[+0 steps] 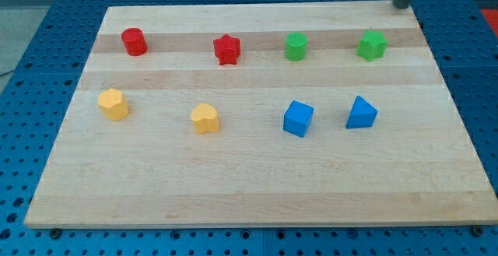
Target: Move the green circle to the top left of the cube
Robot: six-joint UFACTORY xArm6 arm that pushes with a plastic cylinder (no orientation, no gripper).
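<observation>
my tip [401, 6] top right, near green star [372, 45] | green circle [296, 47] above blue cube [298, 119]; no fingers

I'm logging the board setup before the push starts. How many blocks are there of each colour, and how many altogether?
Red: 2, the red cylinder and the red star
Green: 2, the green circle and the green star
Yellow: 2, the yellow hexagon and the yellow heart
Blue: 2, the blue cube and the blue triangle
Total: 8
</observation>
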